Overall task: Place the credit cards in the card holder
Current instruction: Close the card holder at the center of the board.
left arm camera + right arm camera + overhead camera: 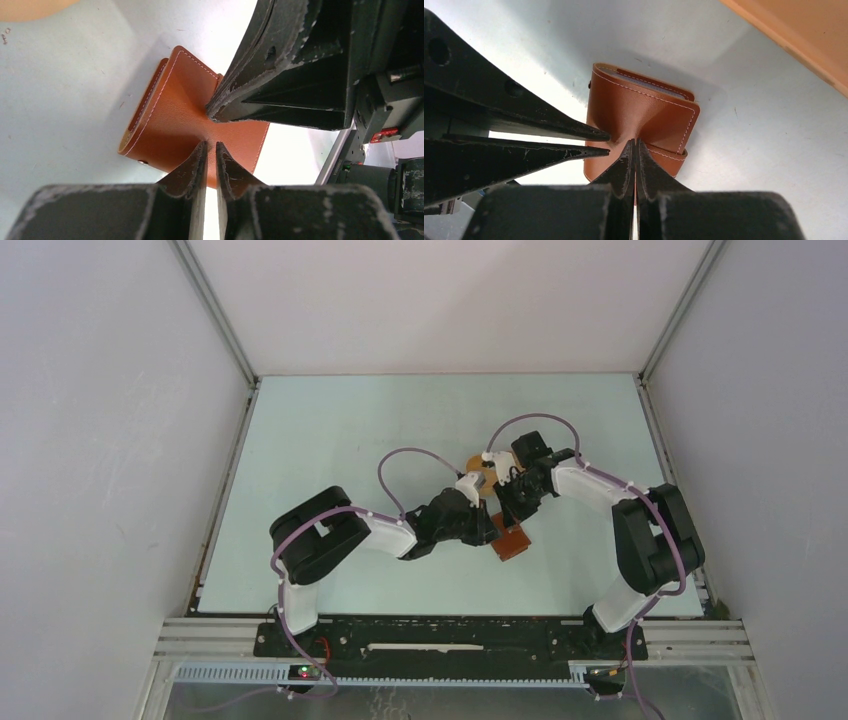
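While the card holder (644, 107) lies on the desk (749, 150), my left pincer rests against it and my right pincer (634, 142) pinches its flap — soft, light leather, probably best held at the edge.

No text, label, brand, number or sign can be read in any of the views. A small red part (384, 135) on the arm hardware at the right of the left wrist view is too small and blurred to show any lettering.
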